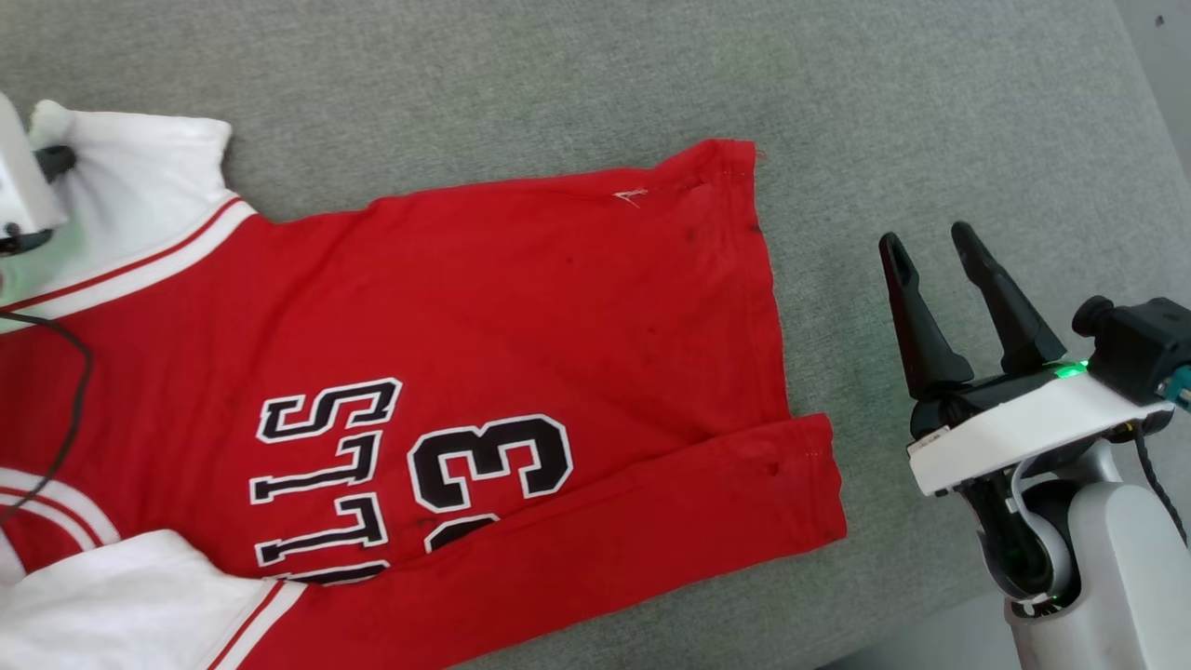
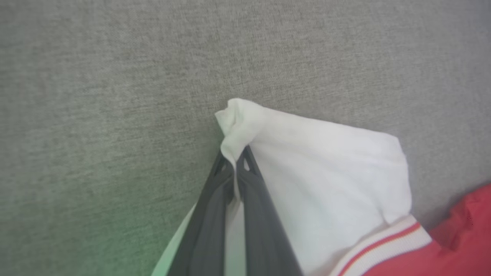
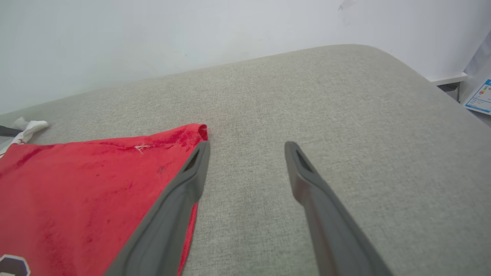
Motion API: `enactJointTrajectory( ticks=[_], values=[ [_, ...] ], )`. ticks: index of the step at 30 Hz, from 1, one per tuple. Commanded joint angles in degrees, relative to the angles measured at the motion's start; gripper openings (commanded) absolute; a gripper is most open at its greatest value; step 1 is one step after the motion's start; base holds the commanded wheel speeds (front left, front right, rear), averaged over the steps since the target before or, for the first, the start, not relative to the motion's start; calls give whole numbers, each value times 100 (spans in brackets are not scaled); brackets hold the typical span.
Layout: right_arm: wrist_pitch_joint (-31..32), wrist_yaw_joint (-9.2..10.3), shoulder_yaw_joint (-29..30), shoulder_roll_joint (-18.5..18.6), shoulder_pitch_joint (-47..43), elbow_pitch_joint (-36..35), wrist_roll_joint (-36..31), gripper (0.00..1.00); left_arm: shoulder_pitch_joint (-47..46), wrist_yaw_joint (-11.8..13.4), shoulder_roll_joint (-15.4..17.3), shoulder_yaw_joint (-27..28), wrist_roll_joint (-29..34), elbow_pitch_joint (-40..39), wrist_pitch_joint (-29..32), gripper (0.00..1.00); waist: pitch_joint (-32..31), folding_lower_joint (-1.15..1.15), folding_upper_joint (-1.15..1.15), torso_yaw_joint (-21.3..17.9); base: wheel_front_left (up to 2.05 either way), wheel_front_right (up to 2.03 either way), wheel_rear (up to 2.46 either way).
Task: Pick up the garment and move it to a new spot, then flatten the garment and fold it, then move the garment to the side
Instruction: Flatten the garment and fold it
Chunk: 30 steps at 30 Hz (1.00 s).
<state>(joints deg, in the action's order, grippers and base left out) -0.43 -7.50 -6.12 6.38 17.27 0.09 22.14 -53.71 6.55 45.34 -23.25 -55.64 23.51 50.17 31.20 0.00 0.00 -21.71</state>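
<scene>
The garment [image 1: 521, 316] runs off the head view at 9 and 6 o'clock, so its whole shape can't be seen. A red fold covers part of its big number. In the left wrist view, the tips of the left claw [image 2: 234, 157] hide inside bunched white sleeve. In the right wrist view, a blue paper [image 3: 479, 97] at 3 o'clock is cut off and too small to read.
</scene>
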Motion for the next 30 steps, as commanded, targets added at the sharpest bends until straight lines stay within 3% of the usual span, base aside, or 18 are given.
enactJointTrajectory(
  ticks=[1,12,16,23,27,30],
  values=[
    [139,2,10,49,54,65,162,100,318,-54,-193,-133,9,75,-38,0,-99,0,0,102,0,0,0],
    [1353,1,-5,716,937,1100,956,100,-70,-266,-386,-97,286,-365,-888,0,-386,0,0,737,0,0,0],
    [2120,1,-188,907,1488,1600,1236,100,-182,-338,-453,-155,380,-656,-1025,0,-346,0,0,1018,0,0,0],
    [3221,2,-551,1091,2314,2373,1377,100,-275,-438,-554,-315,602,-1076,-1259,0,-193,0,0,1347,0,0,0],
    [3822,4,-663,1019,2478,3042,1379,100,-218,-463,-585,-350,631,-1138,-1341,0,-171,0,0,1434,0,0,0],
    [4255,7,-736,927,2485,3462,1357,6,-164,-493,-608,-367,633,-1144,-1391,0,-182,0,0,1471,0,0,0]
  ],
)
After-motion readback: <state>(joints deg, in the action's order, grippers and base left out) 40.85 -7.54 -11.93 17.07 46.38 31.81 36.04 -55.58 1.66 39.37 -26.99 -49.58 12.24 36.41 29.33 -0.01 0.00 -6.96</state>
